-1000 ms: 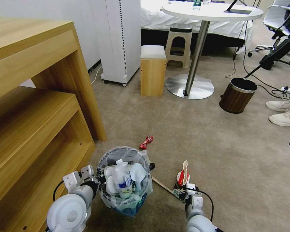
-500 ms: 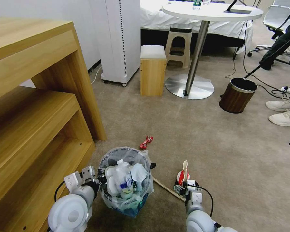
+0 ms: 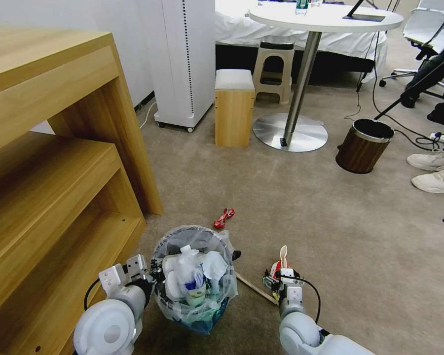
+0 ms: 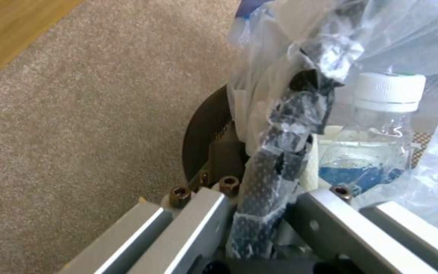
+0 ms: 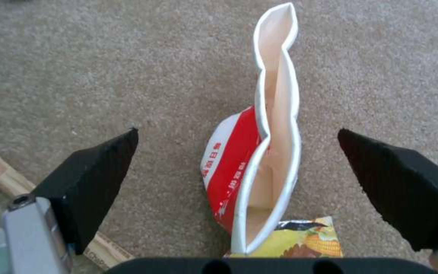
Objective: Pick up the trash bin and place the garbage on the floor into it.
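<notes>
The trash bin (image 3: 195, 276), a dark wire bin lined with a clear bag, is stuffed with bottles and tissue. My left gripper (image 3: 150, 279) is shut on its rim (image 4: 275, 167), with mesh and plastic pinched between the fingers. My right gripper (image 3: 280, 277) hovers open just above a flattened red paper cup (image 3: 283, 257) on the floor (image 3: 330, 222). In the right wrist view the cup (image 5: 259, 152) lies between the spread black pads (image 5: 97, 175). A wooden stick (image 3: 254, 287) lies between bin and cup. A red wrapper (image 3: 224, 217) lies beyond the bin.
A wooden shelf unit (image 3: 59, 172) stands close on the left. Farther off are a brown wood-grain bin (image 3: 364, 145), a wooden stool (image 3: 234, 106), a round table's base (image 3: 291, 132) and a person's white shoes (image 3: 434, 170). A yellow wrapper (image 5: 305, 239) peeks from under the cup.
My right gripper has shifted a little left and forward over the red cup, covering more of it. The bin in my left gripper has barely moved.
</notes>
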Controlling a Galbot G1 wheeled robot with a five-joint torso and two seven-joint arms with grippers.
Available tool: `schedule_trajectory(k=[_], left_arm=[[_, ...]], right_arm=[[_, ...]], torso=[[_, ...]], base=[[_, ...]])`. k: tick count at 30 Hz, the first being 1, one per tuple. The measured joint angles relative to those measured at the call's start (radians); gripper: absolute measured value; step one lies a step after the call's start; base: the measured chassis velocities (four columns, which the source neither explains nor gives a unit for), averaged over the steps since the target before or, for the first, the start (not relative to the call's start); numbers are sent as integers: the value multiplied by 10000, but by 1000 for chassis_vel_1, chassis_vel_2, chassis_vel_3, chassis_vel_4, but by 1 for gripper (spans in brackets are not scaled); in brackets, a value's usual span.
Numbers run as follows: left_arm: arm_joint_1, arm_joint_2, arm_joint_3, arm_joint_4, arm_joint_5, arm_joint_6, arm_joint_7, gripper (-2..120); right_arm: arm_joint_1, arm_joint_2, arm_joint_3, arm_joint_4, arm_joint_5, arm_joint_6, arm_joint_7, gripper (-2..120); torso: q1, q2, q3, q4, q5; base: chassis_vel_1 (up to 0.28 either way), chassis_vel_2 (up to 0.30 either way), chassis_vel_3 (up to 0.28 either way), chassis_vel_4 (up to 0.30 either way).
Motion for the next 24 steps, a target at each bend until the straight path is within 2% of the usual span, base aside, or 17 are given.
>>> schedule_trajectory(k=[11, 13, 14, 17, 19, 21, 22, 24], left_arm=[[-48, 65, 30, 80, -44, 0, 8, 0], [-66, 64, 43, 116, -64, 0, 8, 0], [-66, 64, 43, 116, -64, 0, 8, 0], [-70, 49, 64, 151, -68, 0, 8, 0], [-70, 42, 72, 159, -67, 0, 8, 0], [-65, 33, 95, 159, -66, 0, 8, 0], [-65, 33, 95, 159, -66, 0, 8, 0], [-53, 30, 108, 149, -67, 0, 8, 0]], right_arm=[[3, 165, -39, -357, -279, 311, -85, 100], [50, 191, -51, -450, -313, 439, -141, 92], [50, 191, -51, -450, -313, 439, -141, 92], [80, 188, -58, -517, -446, 526, -182, 80], [80, 183, -58, -538, -462, 525, -184, 77], [78, 194, -47, -603, -459, 539, -207, 84], [78, 194, -47, -603, -459, 539, -207, 84], [83, 241, -28, -704, -492, 571, -243, 78]], torso=[[0, 0, 0, 0, 1], [0, 0, 0, 0, 1], [0, 0, 0, 0, 1], [0, 0, 0, 0, 1], [0, 0, 0, 0, 0], [0, 0, 0, 0, 0], [0, 0, 0, 0, 0], [0, 0, 0, 0, 1]], base=[[0, 0, 0, 0], [0, 0, 0, 0], [0, 0, 0, 0], [0, 0, 0, 0], [0, 0, 0, 0], [0, 0, 0, 0], [0, 0, 0, 0], [0, 0, 0, 0]])
